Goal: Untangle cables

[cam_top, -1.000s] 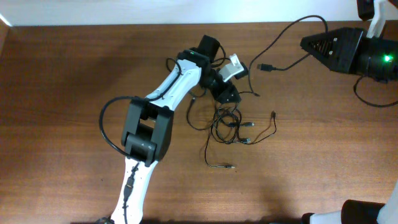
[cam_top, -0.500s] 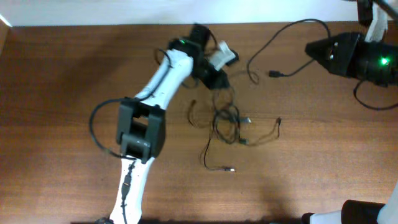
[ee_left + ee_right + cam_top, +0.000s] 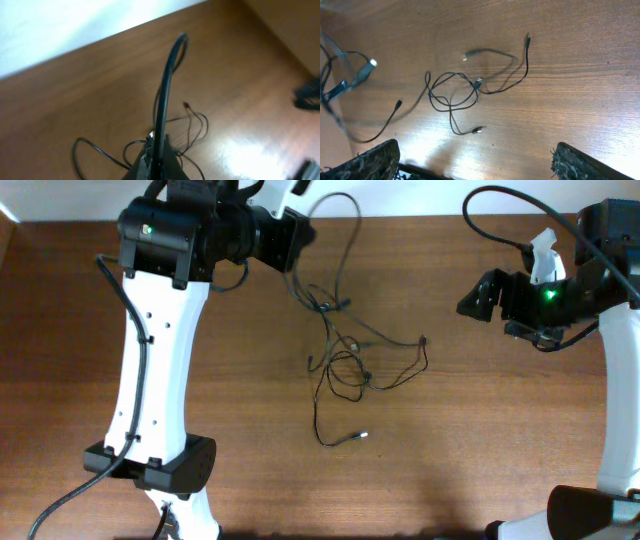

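The cables (image 3: 345, 355) lie as a loose tangle of thin black loops in the middle of the brown table. One strand rises from the tangle in a tall arc to my left gripper (image 3: 287, 242), which is raised near the far edge and shut on it. In the left wrist view the jaws (image 3: 157, 161) pinch this black cable (image 3: 169, 75), with the tangle (image 3: 192, 120) on the table beneath. My right gripper (image 3: 480, 298) hovers at the right, open and holding nothing. Its view shows the tangle (image 3: 452, 92) far beyond the spread fingers (image 3: 372, 161).
A free plug end (image 3: 360, 436) of one cord points toward the near edge, and another end (image 3: 424, 340) reaches right. The white wall borders the table's far edge (image 3: 420, 218). The left arm's white body (image 3: 150, 360) stands over the table's left part.
My left gripper shut on a cable and rose toward the far left, dragging the tangle along. My right gripper opened, let go of its cable and moved down and nearer.
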Available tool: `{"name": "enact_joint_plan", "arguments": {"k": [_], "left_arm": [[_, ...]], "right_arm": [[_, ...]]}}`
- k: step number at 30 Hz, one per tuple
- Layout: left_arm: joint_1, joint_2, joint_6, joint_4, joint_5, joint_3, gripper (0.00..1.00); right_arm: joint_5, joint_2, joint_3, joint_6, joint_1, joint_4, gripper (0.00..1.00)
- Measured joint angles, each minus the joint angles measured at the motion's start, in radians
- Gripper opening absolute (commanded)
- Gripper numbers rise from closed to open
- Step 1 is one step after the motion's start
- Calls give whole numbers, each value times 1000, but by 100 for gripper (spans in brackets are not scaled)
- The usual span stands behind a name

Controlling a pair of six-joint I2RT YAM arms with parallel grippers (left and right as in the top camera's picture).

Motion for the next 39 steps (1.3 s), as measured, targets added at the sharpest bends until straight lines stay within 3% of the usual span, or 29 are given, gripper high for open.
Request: {"name": "enact_joint_plan", "arguments": {"k": [2, 4, 6, 10, 14, 19, 23, 26, 30, 33, 39], "left_arm": [[0, 0, -148, -25, -164, -1, 0], [0, 0, -225, -45, -215, -22, 0], [1, 0, -260, -68, -204, -51, 0], [6, 2, -277, -41, -113, -52, 0], [56, 3, -268, -2, -53, -43, 0], [232, -48, -265, 29, -42, 203, 0], [547, -214, -376, 106, -83, 274, 0], [673, -233, -454, 106, -178, 272, 0], [740, -211, -541, -9, -377, 129, 0], [758, -204, -648, -40, -532, -127, 0], [922, -192, -739, 46, -592, -529, 0]], "right_arm": [[0, 0, 0, -4, 11, 2, 99], [3, 0, -1, -21, 92, 26, 99], [3, 0, -2, -28, 228, 94, 97], [4, 23, -3, -32, 362, 143, 92], [16, 139, -3, -33, 389, 151, 92], [58, 245, -3, -16, 389, 182, 92], [68, 302, -3, 11, 389, 214, 92], [69, 302, -3, 19, 389, 214, 92], [71, 302, -3, 23, 389, 215, 92], [71, 302, -3, 23, 389, 214, 92], [71, 302, -3, 1, 389, 217, 92]]}}
